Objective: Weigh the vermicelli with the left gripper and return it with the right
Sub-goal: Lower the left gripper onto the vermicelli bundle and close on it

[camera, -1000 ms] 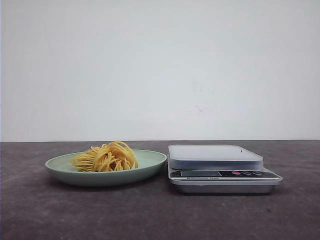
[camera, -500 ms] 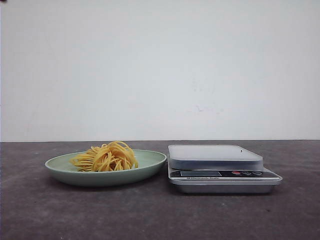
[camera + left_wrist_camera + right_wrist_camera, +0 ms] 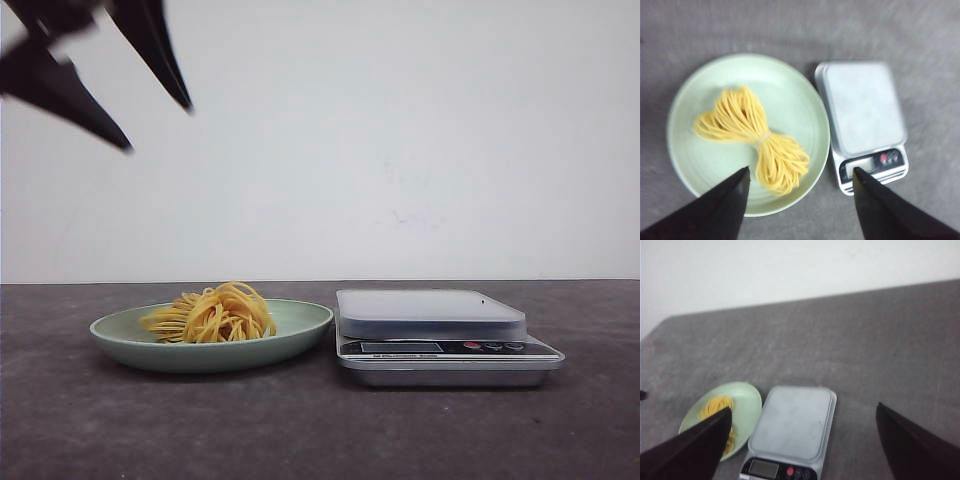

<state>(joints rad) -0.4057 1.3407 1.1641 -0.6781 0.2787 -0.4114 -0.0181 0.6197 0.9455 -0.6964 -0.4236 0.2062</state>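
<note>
The vermicelli (image 3: 212, 313), a yellow-orange nest of strands, lies on the pale green plate (image 3: 300, 322) left of the silver scale (image 3: 430, 312). My left gripper (image 3: 158, 127) is open and empty, high above the plate at the upper left of the front view. In the left wrist view the vermicelli (image 3: 756, 137) shows on the plate (image 3: 802, 107) between the spread fingers, with the scale (image 3: 862, 107) beside it. My right gripper (image 3: 804, 412) is open and empty, high over the scale (image 3: 792, 422); the vermicelli (image 3: 715, 406) and plate (image 3: 747, 397) show partly behind one finger. It is out of the front view.
The scale's display and red button (image 3: 472, 346) face the front. The dark grey table (image 3: 320, 430) runs to a white wall (image 3: 400, 140) behind.
My left gripper has come into the front view at the upper left, open. The vermicelli, plate and scale have not moved.
</note>
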